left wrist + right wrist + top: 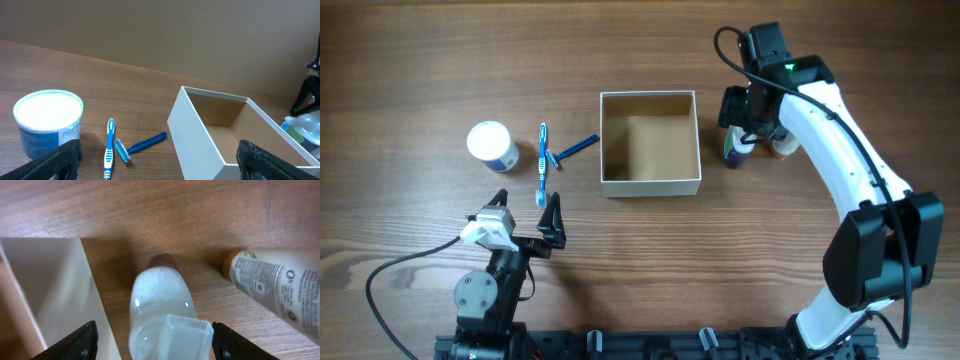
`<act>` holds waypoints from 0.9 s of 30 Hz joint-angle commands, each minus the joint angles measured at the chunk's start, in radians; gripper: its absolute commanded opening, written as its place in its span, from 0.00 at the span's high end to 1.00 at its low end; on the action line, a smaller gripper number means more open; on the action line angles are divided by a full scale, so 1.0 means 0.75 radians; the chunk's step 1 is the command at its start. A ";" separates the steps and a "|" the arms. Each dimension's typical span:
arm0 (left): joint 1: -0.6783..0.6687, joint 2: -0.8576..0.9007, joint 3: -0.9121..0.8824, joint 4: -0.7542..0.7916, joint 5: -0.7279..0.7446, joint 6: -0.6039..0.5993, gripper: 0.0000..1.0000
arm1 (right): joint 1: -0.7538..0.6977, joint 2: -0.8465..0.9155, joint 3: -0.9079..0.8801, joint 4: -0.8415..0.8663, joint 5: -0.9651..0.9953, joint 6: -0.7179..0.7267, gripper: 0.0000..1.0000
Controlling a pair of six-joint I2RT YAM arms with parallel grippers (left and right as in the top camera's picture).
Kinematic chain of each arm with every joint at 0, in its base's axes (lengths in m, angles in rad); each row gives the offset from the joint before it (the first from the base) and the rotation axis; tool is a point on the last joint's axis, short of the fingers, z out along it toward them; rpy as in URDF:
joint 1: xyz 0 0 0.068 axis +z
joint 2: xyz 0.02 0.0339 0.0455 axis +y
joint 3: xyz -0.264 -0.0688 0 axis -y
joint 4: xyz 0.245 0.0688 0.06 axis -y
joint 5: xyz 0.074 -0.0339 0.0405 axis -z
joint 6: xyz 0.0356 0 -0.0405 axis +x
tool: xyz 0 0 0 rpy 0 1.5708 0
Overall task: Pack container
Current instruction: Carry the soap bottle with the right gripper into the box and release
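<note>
**Container** (650,184): centre of the overhead frame, open-topped, nothing inside.

**Right gripper** (157,342): upper right of the overhead frame, just beside the container. Its fingers are spread wide, straddling a clear bottle (160,297), and grip nothing yet.

**Step in hand, judged:** grasping the clear bottle. Centre both fingers on its body, close evenly, and lift straight up until clear of the rim before moving frame-left.

**Clearances:** the container's white wall crowds the wrist frame's left side and a labelled bottle (280,287) lies near on the right, so sideways room is tight.

**Left gripper** (527,208): lower left of the overhead frame, wide open, empty.

**Other stock:** white jar (492,144), toothbrush (542,165) and razor (574,149) lie left of the container, on open table.
</note>
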 commanded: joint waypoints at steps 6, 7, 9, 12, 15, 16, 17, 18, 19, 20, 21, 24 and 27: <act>-0.006 -0.007 -0.011 0.001 -0.014 0.008 0.00 | -0.001 0.019 -0.073 0.054 0.052 0.017 0.33; -0.006 -0.007 -0.011 0.001 -0.014 0.008 0.00 | -0.001 0.019 -0.073 0.058 0.060 0.017 0.34; -0.006 -0.007 -0.011 0.001 -0.014 0.008 0.00 | -0.001 0.019 -0.073 0.063 0.067 0.013 0.34; -0.006 -0.007 -0.011 0.001 -0.014 0.008 0.00 | -0.001 0.014 -0.072 0.070 0.090 0.010 0.34; -0.006 -0.007 -0.011 0.001 -0.014 0.008 0.00 | -0.001 0.004 -0.070 0.069 0.094 -0.023 0.39; -0.006 -0.007 -0.011 0.001 -0.014 0.008 0.00 | -0.001 -0.002 -0.070 0.066 0.093 -0.025 0.42; -0.006 -0.007 -0.011 0.001 -0.014 0.008 0.00 | -0.001 -0.006 -0.070 0.066 0.093 -0.034 0.46; -0.006 -0.007 -0.011 0.001 -0.014 0.008 0.00 | -0.001 -0.013 -0.070 0.067 0.093 -0.045 0.50; -0.006 -0.007 -0.011 0.001 -0.014 0.008 0.00 | -0.001 -0.021 -0.069 0.067 0.093 -0.057 0.53; -0.006 -0.007 -0.011 0.001 -0.014 0.008 0.00 | -0.001 -0.030 -0.069 0.067 0.093 -0.057 0.53; -0.006 -0.007 -0.011 0.001 -0.014 0.008 0.00 | -0.001 -0.040 -0.069 0.065 0.093 -0.057 0.54; -0.006 -0.007 -0.011 0.001 -0.014 0.008 0.00 | -0.001 -0.078 -0.069 0.057 0.093 -0.056 0.59; -0.006 -0.007 -0.011 0.001 -0.014 0.008 0.00 | -0.001 -0.133 -0.065 0.052 0.093 -0.057 0.59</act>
